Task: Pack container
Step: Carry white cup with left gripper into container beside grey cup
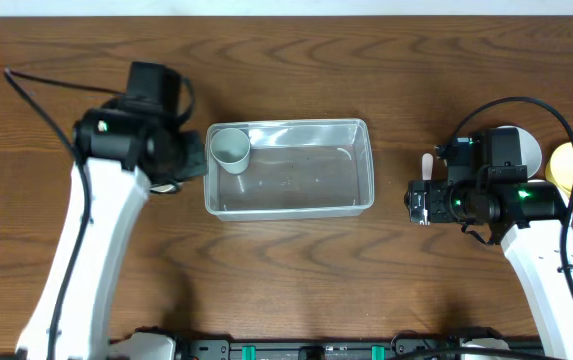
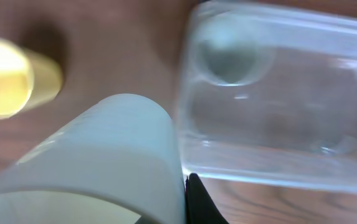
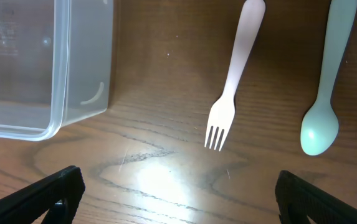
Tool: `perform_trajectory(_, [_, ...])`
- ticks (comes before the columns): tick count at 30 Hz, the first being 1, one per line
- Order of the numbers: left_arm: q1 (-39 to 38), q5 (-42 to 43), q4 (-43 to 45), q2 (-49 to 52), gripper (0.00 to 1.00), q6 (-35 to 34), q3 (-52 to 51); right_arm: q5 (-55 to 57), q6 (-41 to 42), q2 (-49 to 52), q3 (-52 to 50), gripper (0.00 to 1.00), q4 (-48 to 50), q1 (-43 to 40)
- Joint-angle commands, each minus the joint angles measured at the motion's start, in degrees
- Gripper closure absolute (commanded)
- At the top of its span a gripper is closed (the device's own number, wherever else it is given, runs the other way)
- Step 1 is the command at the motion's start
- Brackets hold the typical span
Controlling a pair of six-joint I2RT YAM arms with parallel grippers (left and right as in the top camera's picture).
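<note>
One cup [image 1: 231,148] rests at the container's [image 1: 361,170] corner, the left gripper's [image 1: 194,160] hold unclear; the right gripper [image 3: 178,193], spread wide above the surface [image 1: 286,270], likely must next close on the fork [image 3: 234,81].

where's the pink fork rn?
Right wrist view: the pale pink plastic fork lies flat on the wooden table, between the clear rectangular plastic container and the mint green spoon, on the robot's right.

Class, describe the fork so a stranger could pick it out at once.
Find the clear container on the wooden table. Just right of it lie two utensils side by side. The fork is the nearer, pale pink with tines; its neighbour is a mint-green spoon.
</note>
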Motion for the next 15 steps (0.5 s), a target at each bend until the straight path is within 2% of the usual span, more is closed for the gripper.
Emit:
perform_trajectory(1, [-4.7, 0.6, -0.2, -0.2, 0.94, 1.4, 0.7, -0.6, 0.8, 0.1, 1.0, 0.01, 0.1, -0.4])
perform_trajectory(7, [-10.5, 0.7, -0.2, 5.3, 0.94, 1.4, 0.5, -0.6, 0.8, 0.1, 1.0, 0.01, 0.1, -0.4])
perform_trajectory(15, [-11.8, 0.7, 1.3, 15.5, 0.94, 1.4, 0.5, -0.6, 0.8, 0.1, 1.0, 0.01, -0.1, -0.4])
